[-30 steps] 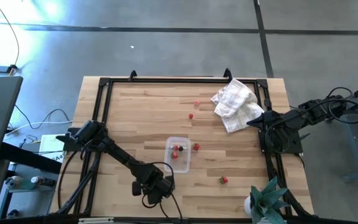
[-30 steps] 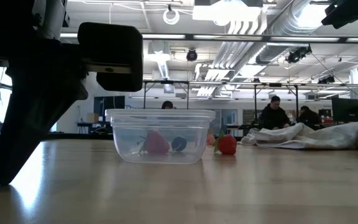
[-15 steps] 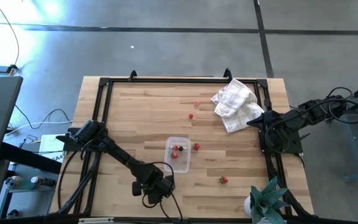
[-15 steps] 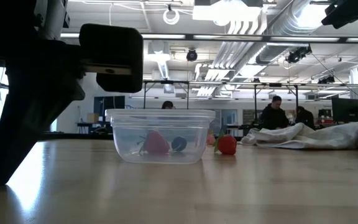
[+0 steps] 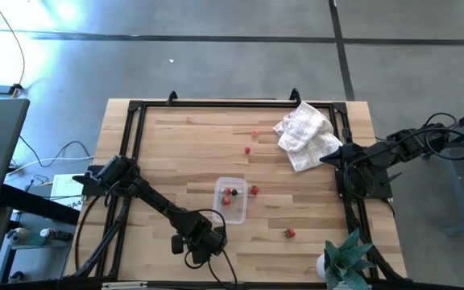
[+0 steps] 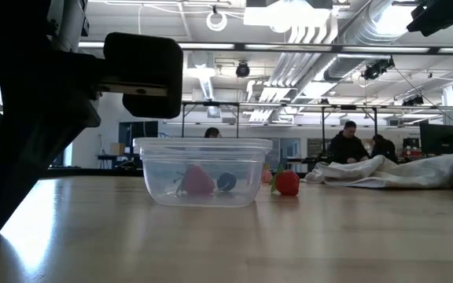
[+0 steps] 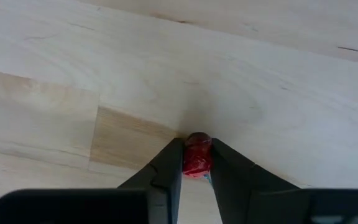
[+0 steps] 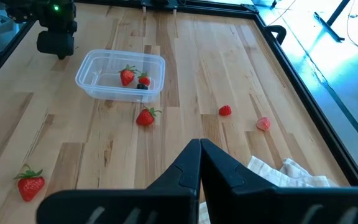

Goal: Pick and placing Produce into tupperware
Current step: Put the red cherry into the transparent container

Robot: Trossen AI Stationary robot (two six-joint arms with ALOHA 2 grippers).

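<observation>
The wooden worktop [image 5: 184, 153], edged by a black metal frame [image 5: 138, 121], stands on a grey concrete floor [image 5: 216, 56] crossed by dark lines. Beyond it, the low view shows an open industrial hall with exposed ceiling ducts [image 6: 333, 35], ceiling lights [image 6: 278, 14], and people [image 6: 346, 143] seated at distant benches.

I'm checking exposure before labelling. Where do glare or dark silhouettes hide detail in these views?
High view: bright glare on the floor at the upper left washes it out. Low view: the left arm is a black silhouette against bright ceiling lights, while the container stays readable. Left wrist view: evenly lit, the red berry between the fingers is clear.
</observation>
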